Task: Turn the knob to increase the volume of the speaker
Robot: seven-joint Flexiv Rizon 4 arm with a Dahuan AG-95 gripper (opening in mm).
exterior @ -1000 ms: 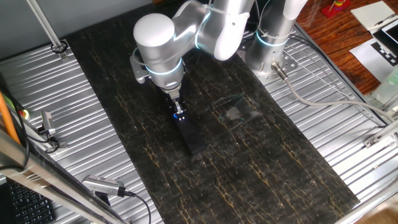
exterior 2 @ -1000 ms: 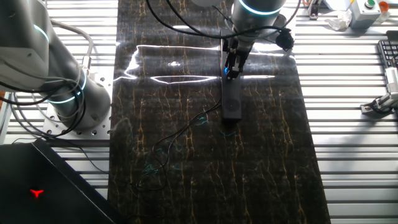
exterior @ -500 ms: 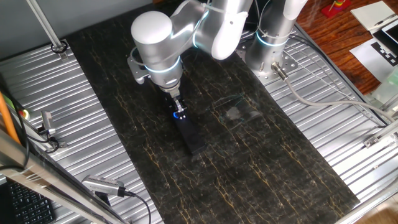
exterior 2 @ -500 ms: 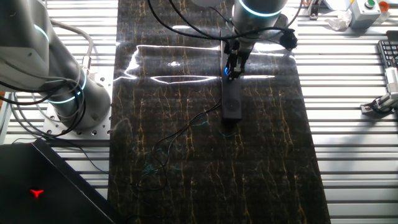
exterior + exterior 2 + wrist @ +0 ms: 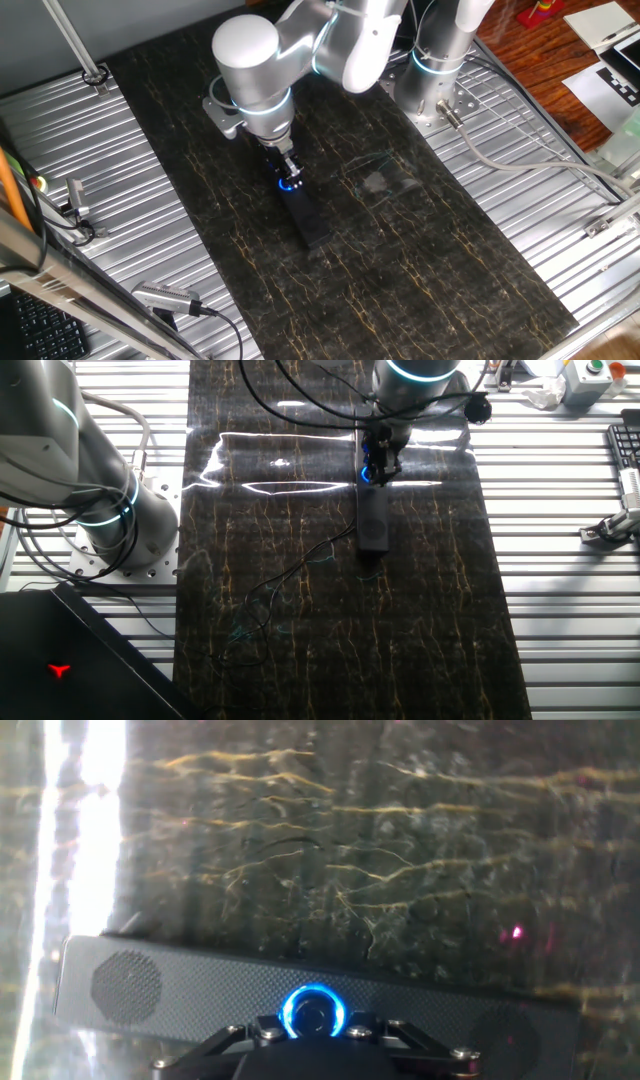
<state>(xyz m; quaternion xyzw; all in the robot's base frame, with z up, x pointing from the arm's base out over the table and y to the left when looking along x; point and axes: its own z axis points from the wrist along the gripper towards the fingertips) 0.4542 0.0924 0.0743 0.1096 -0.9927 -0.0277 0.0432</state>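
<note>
Closest to the hand camera, the pincer (image 5: 313, 1038) is seen from behind its dark linkage, set right at the knob (image 5: 314, 1011), whose blue ring glows just past the metal. Whether the fingers are pressed on the knob or merely beside it cannot be told from any view, since the tips are hidden. Behind the knob the speaker (image 5: 180, 995) is laid flat across the hand view, a round grille showing at its left end. Beyond it the dark, gold-veined mat (image 5: 400, 870) is seen, with a bright streak of glare down the left side.

From one fixed view, the speaker (image 5: 310, 218) is found near the middle of the tabletop (image 5: 120, 250), lying on the mat (image 5: 420, 260), with the knob (image 5: 289, 184) at the middle of its length and the pincer (image 5: 288, 172) pointed straight down on it. From the other fixed view, the pincer (image 5: 379, 463) is likewise shown upright over the knob (image 5: 368, 473), the speaker (image 5: 373, 520) running away from it both ways. A thin cable (image 5: 290, 585) is trailed over the mat from the speaker's far end.
</note>
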